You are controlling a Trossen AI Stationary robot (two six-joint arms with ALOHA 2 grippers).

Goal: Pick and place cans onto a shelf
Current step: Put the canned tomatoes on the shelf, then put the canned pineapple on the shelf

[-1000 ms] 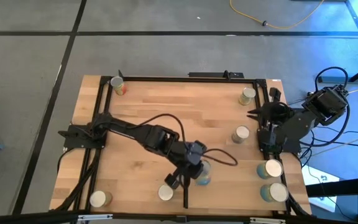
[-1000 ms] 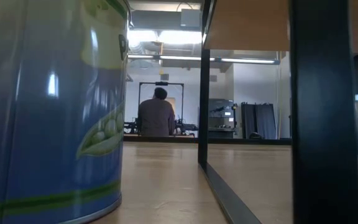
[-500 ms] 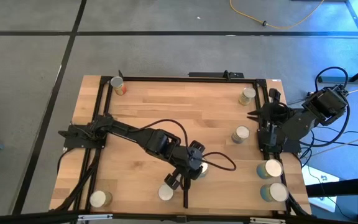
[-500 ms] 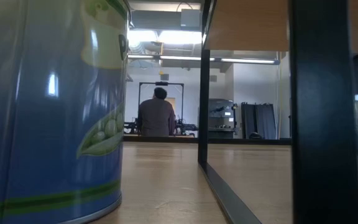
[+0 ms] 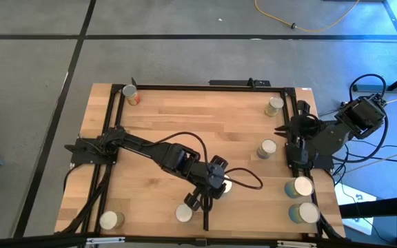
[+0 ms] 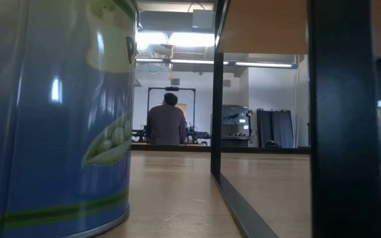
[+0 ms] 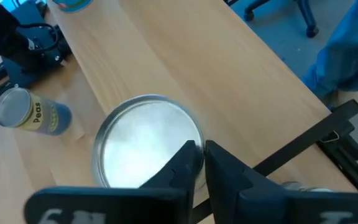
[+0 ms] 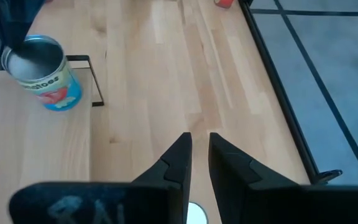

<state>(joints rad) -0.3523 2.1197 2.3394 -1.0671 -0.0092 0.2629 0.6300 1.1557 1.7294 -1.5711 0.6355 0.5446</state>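
Note:
A can with a blue label [image 5: 227, 184] stands upright near the left edge of the light-wood shelf [image 5: 260, 200], beside its black bar [image 5: 205, 217]. My left gripper [image 5: 209, 190] is shut and sits right over this can. The left wrist view shows the can's round top [image 7: 142, 140] under the fingertips [image 7: 202, 155]. The same can shows in the right wrist view [image 8: 41, 73]. My right gripper [image 8: 199, 144] is slightly open and empty at the table's right side [image 5: 289, 143], next to another can [image 5: 266, 148]. Two cans [image 5: 302, 186] [image 5: 305, 212] stand on the shelf's right part. My left gripper comes from above with shut fingers over the rim [image 7: 188, 134] of the blue-labelled can's top. I cannot tell whether the fingertips touch it. The can stands upright on the shelf.
Other cans stand at the far left corner [image 5: 131, 95], far right [image 5: 274, 105], near left [image 5: 107, 220] and near middle [image 5: 183, 213]. The low view shows a blue peas can [image 6: 51, 112] close up, black shelf posts [image 6: 346, 119] and a person [image 6: 167, 122] in the room beyond.
My left gripper has come down slightly over the blue-labelled can, and the can's blue side no longer shows in the high view.

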